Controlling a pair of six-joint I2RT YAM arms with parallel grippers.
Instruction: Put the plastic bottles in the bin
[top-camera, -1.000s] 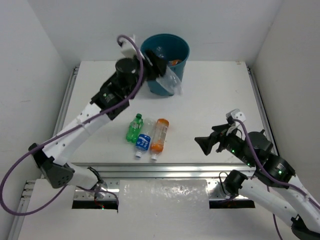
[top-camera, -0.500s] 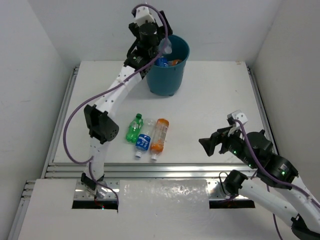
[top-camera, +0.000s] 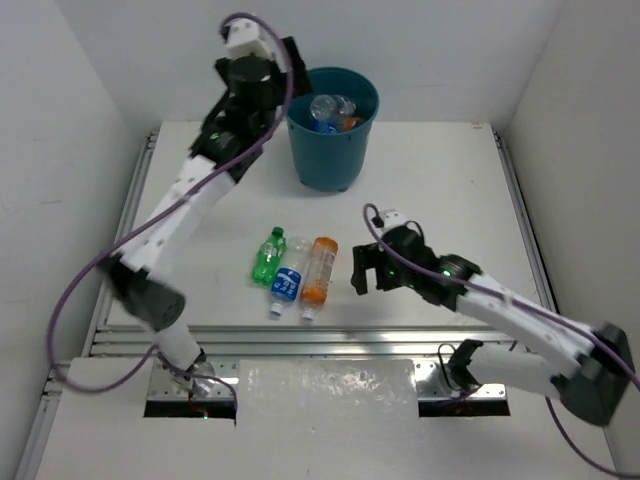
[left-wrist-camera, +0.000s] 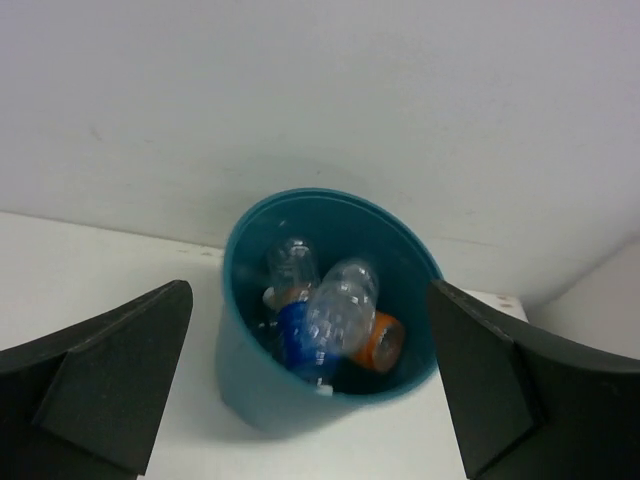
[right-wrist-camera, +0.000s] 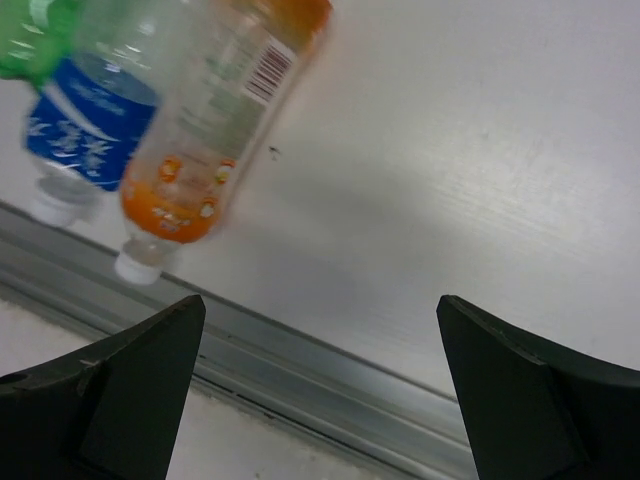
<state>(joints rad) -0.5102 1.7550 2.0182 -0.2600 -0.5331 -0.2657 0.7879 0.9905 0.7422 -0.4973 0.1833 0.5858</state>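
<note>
The teal bin (top-camera: 322, 160) stands at the table's back with several plastic bottles (top-camera: 330, 108) inside. In the left wrist view a clear bottle (left-wrist-camera: 342, 305) lies in the bin (left-wrist-camera: 250, 385) on top of a blue-labelled one (left-wrist-camera: 293, 335) and an orange one (left-wrist-camera: 381, 340). My left gripper (top-camera: 292, 62) (left-wrist-camera: 308, 292) hovers open and empty above the bin's left rim. A green bottle (top-camera: 268, 255), a blue-labelled bottle (top-camera: 289, 284) and an orange-labelled bottle (top-camera: 319, 270) lie side by side on the table. My right gripper (top-camera: 362, 270) (right-wrist-camera: 320, 305) hangs open just right of the orange-labelled bottle (right-wrist-camera: 210, 140).
A metal rail (right-wrist-camera: 330, 375) runs along the table's near edge, close below the right gripper. White walls close in the table at the back and both sides. The blue-labelled bottle (right-wrist-camera: 88, 130) and green bottle (right-wrist-camera: 28, 28) sit at the right wrist view's upper left.
The left gripper opened and let a clear bottle drop into the bin, then drew back to the left. The right arm swung left to beside the bottles on the table.
</note>
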